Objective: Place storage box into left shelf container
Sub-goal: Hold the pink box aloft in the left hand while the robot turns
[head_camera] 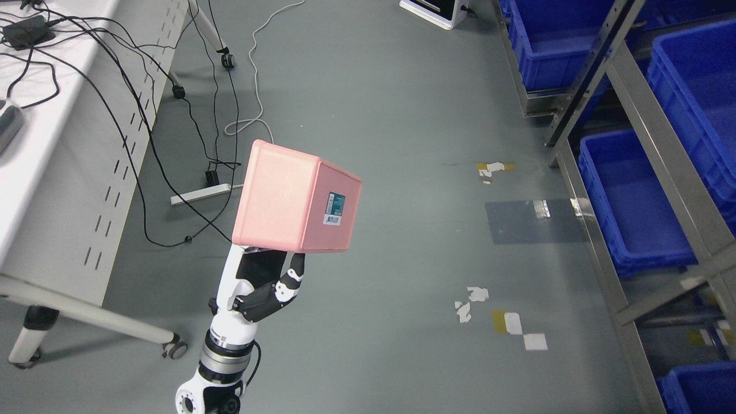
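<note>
The left hand (265,287), a white and black fingered robot hand on an arm rising from the lower left, is holding up the pink rigid plastic storage box (296,198) from beneath; the fingers are curling up under the box's lower edge and appear to be clamped on it, though the contact itself is sitting behind the box and cannot be made out; the box is hanging tilted in the air above the grey floor (402,115), well apart from the metal shelf frame (650,149) on the right and the blue plastic bins (632,195) sitting in it

The box is looking stiff and smooth-walled, probably hollow and light for its bulk, so it is likely handling easily in weight but slippery in grip; a hold at one low edge is leaving most of the box overhanging, so it may be prone to swinging or slipping; a grip over the rim or wall would be the surer place; a small printed label (334,209) is showing on one side, too small to read

Whether the box is open on its hidden face cannot be told; the right hand is not showing; the shelf is being cut off at the right edge, so which bin counts as the left container is staying unclear; a white desk (52,172) with black cables (172,190) is standing at left
</note>
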{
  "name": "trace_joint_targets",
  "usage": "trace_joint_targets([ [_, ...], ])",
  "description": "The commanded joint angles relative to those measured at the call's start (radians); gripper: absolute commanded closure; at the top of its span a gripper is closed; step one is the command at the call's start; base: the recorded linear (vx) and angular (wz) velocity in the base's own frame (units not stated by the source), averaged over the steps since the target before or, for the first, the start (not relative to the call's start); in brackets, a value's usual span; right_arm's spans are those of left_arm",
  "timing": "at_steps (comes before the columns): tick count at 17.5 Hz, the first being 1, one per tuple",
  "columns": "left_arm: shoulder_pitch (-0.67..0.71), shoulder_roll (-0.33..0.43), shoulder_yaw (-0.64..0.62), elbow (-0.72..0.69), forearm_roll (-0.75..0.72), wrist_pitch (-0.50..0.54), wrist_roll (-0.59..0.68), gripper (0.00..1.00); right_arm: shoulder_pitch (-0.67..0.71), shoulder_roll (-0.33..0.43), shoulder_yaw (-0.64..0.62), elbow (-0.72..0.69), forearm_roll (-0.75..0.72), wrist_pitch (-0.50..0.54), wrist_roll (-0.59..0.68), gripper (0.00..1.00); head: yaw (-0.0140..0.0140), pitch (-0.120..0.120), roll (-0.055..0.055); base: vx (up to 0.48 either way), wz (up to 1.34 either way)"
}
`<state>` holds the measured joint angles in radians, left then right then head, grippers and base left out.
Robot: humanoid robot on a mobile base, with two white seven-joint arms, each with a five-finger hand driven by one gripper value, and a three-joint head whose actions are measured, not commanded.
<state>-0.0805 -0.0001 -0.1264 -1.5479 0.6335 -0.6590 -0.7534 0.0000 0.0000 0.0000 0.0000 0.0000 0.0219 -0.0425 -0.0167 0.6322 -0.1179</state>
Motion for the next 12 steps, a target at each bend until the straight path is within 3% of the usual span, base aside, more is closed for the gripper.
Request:
trace_joint_targets([
  [1, 0.008, 0.018, 0.022, -0.023, 0.002, -0.008, -0.001, 0.98, 0.009, -0.017, -0.005, -0.017, 0.002, 0.000, 0.000, 0.00, 0.0000, 0.000, 0.000, 0.506, 0.09],
  [12, 0.016, 0.018, -0.024, -0.021, 0.002, -0.021, -0.018, 0.98, 0.009, -0.017, -0.005, -0.017, 0.002, 0.000, 0.000, 0.00, 0.0000, 0.000, 0.000, 0.554, 0.10],
])
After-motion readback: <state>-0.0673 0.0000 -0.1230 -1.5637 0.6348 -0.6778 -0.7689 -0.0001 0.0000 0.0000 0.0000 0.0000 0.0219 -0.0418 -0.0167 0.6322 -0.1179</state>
